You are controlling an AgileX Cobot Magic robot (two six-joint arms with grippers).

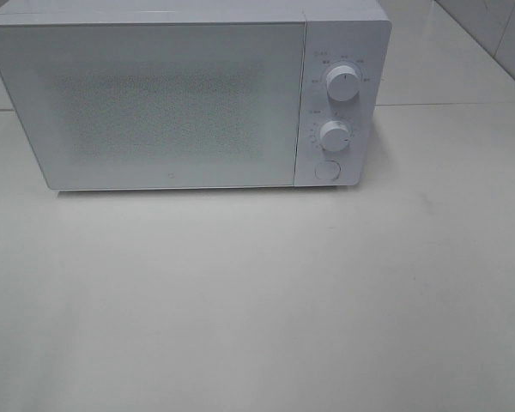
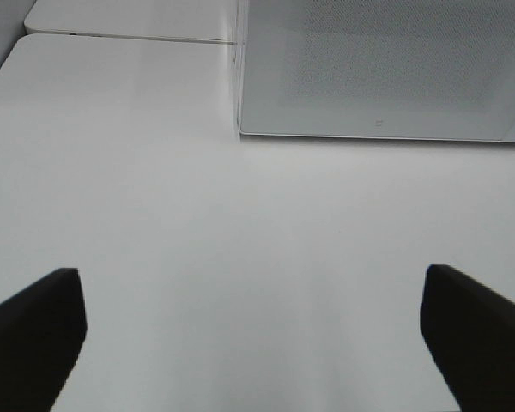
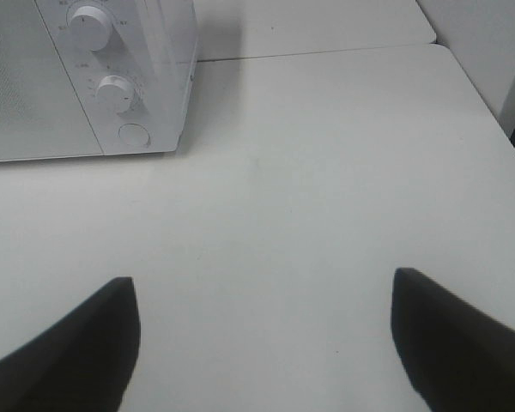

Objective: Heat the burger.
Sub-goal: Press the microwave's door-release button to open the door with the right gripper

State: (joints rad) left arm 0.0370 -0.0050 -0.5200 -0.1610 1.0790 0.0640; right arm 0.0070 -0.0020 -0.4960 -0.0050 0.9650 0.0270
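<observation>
The white surface (image 1: 257, 300) carries a shut microwave (image 1: 172, 103) at its far side. Both arms' jaws stand spread and empty. The burger is nowhere in view, perhaps inside. It is likely light, soft and loosely stacked, so pinch gently across the bun's sides.
</observation>
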